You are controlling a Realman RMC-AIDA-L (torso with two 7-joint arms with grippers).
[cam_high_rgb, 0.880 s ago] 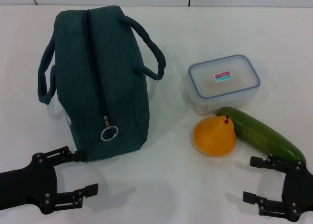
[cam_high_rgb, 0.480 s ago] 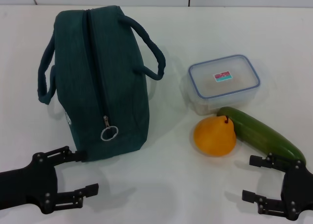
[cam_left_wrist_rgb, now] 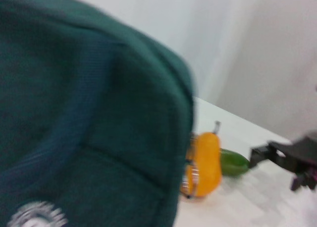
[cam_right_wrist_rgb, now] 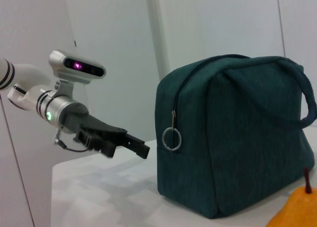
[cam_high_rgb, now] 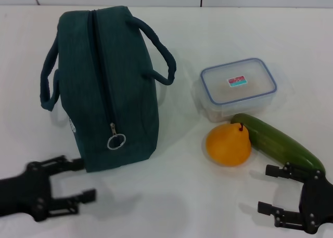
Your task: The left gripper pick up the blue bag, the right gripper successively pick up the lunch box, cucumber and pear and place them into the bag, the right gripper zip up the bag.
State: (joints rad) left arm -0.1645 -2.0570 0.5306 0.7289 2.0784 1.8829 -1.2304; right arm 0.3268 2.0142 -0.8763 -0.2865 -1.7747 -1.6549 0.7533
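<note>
The blue bag (cam_high_rgb: 106, 87) stands zipped shut on the white table, its ring pull (cam_high_rgb: 116, 141) facing me. My left gripper (cam_high_rgb: 86, 180) hovers open just in front of the bag's near left corner, holding nothing; the right wrist view shows this left gripper (cam_right_wrist_rgb: 138, 145) beside the bag (cam_right_wrist_rgb: 233, 138). To the right stands the lunch box (cam_high_rgb: 238, 87), and in front of it the pear (cam_high_rgb: 228, 144) touches the cucumber (cam_high_rgb: 276, 142). My right gripper (cam_high_rgb: 266, 189) is open and empty near the cucumber's front end. The left wrist view is filled by the bag (cam_left_wrist_rgb: 89, 128), with the pear (cam_left_wrist_rgb: 205, 160) beyond.
The bag's two loop handles (cam_high_rgb: 156, 53) stick out on either side. The table's far edge (cam_high_rgb: 208, 6) runs just behind the bag. Bare white tabletop (cam_high_rgb: 177, 196) lies between the two grippers.
My left gripper has shifted a little to the left and is blurred by motion. The right gripper and all objects stay where they were.
</note>
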